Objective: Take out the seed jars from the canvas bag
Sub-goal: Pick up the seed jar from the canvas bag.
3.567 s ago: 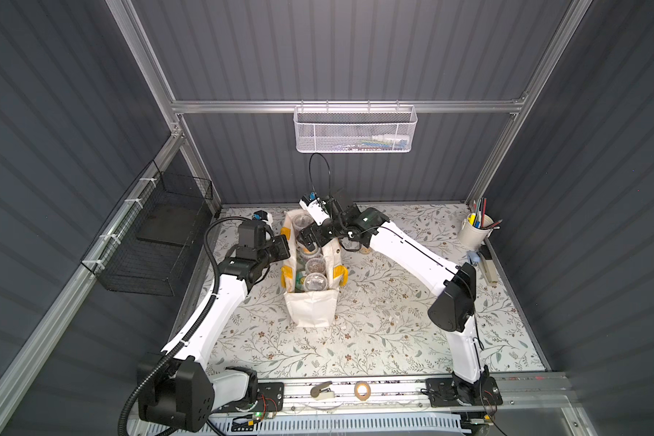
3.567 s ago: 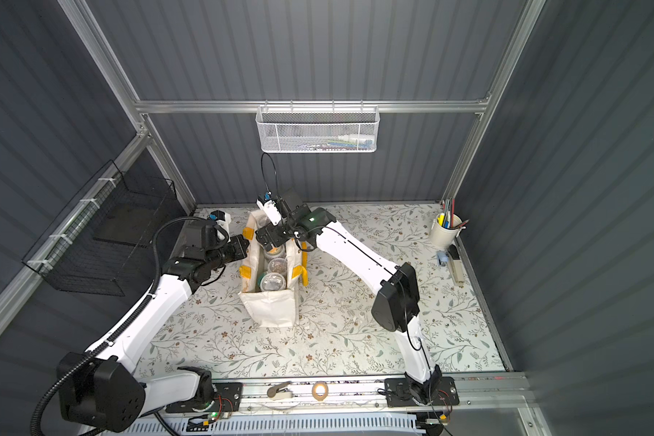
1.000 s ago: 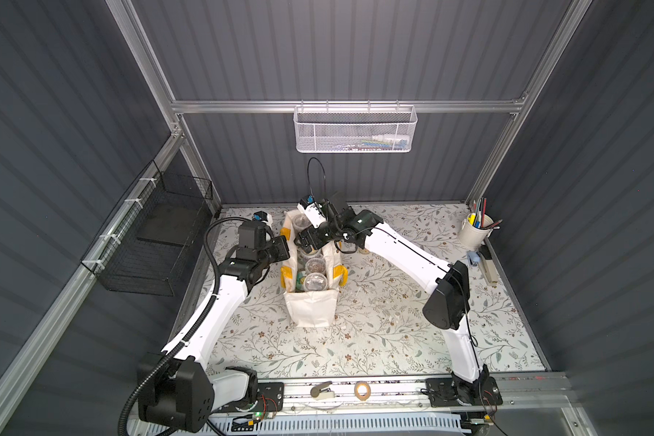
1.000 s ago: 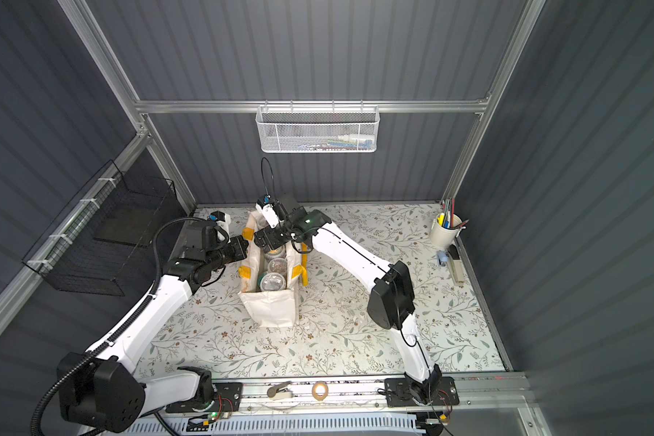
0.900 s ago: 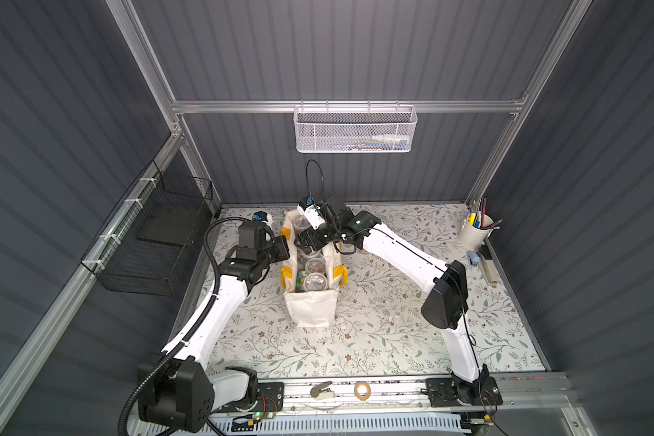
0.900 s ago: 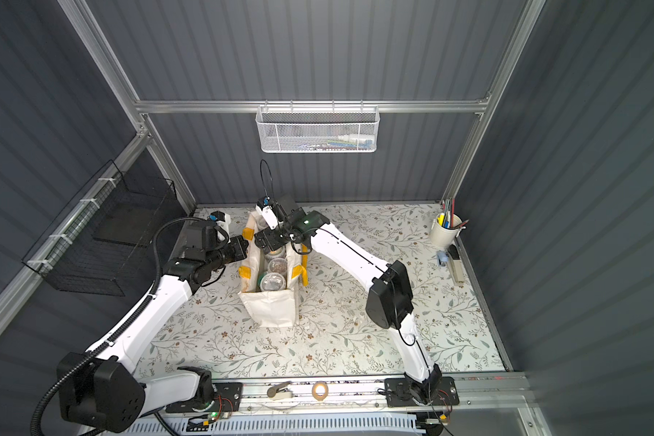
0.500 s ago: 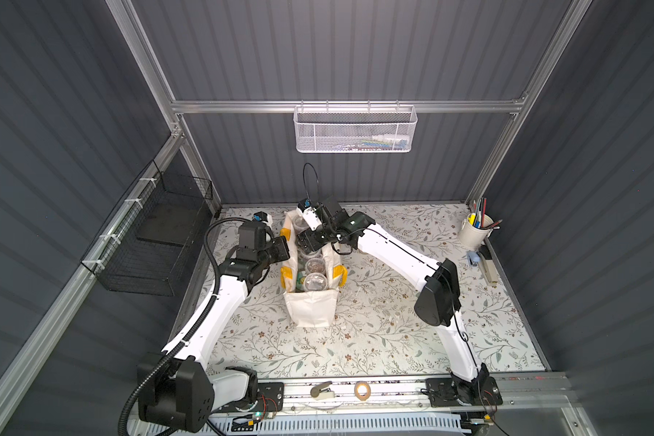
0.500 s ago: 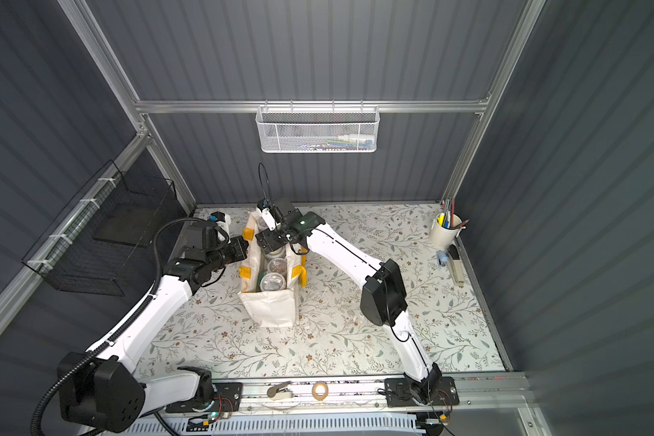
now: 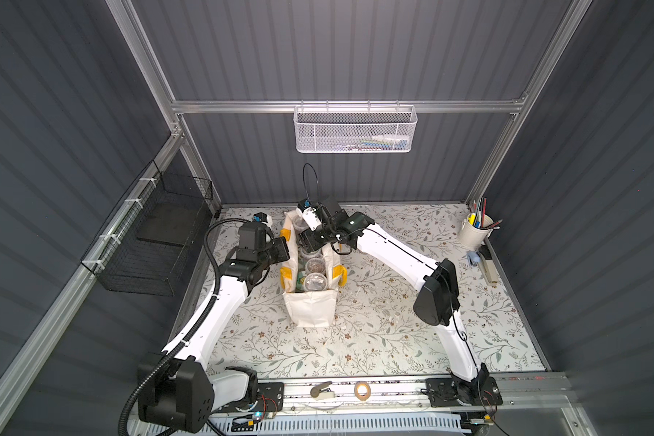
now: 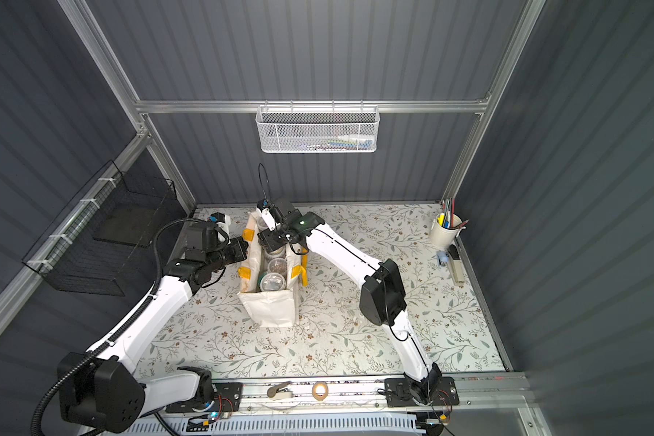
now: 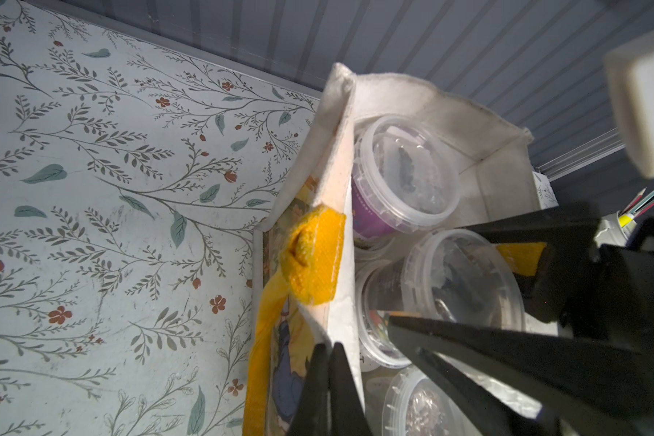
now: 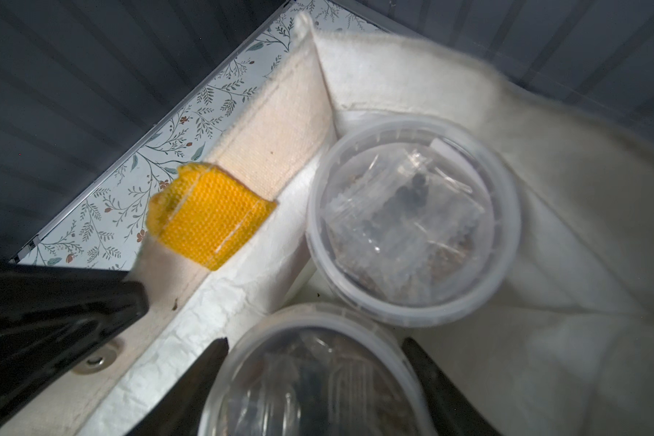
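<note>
On my far left, a black wire basket [image 9: 148, 241] hangs on the side wall. Next comes the left gripper [image 9: 282, 247], reaching in from the left at rim height. In its wrist view the left gripper [image 11: 328, 349] has its fingers [image 11: 342, 381] pressed together on the top edge of the canvas bag's left wall, just beside a yellow handle patch [image 11: 314, 256].

The canvas bag [image 9: 310, 307] stands upright on the floral table [image 9: 374, 332], left of centre, with its mouth open upward. In both top views its long axis runs from the near edge toward the back wall, and the narrow end faces me [image 10: 269, 305]. The seed jars [image 9: 315, 281] sit inside, upright and lids up, lined along that axis. I cannot count those lower down.

Above, on the back wall, hangs a white mesh basket [image 9: 355, 132].

The right gripper [image 9: 310, 245] comes from the right and dips into the far half of the bag. In its wrist view the right gripper [image 12: 314, 343] is spread, with one finger on each side of a clear-lidded jar [image 12: 310, 381], tips right at the lid's rim. I cannot tell whether they bear on it. A second jar [image 12: 412, 222] sits just beyond, in the bag's far corner.

A white pen cup [image 9: 472, 234] stands at the far right, well apart.
</note>
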Tool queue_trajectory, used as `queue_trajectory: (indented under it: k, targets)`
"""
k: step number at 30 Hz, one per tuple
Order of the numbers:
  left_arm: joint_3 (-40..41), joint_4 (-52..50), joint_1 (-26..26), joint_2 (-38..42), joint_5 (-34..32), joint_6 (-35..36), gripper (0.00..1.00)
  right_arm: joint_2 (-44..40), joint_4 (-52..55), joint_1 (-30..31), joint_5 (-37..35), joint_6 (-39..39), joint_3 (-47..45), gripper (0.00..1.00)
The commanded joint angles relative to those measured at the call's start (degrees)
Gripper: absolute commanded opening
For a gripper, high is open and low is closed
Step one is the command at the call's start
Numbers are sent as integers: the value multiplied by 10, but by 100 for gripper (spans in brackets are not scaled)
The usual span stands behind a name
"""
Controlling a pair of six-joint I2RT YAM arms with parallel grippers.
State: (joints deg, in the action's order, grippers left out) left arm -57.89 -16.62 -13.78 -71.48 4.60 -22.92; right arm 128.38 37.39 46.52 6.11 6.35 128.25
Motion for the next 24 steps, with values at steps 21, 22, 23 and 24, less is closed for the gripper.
queue_trajectory:
  k: [21,22,23,24]
  targets:
    - [-1,-26,1,-2,2,13,0,-235,-164,-202,30,60,-307,67]
    - [-1,-27,0,-3,1,13,0,-232,-172,-215,32,65,-318,67]
    - [-2,-28,1,-3,1,13,0,-227,-181,-229,35,73,-331,67]
    - [-1,-28,1,-3,1,13,0,-223,-189,-241,36,78,-342,67]
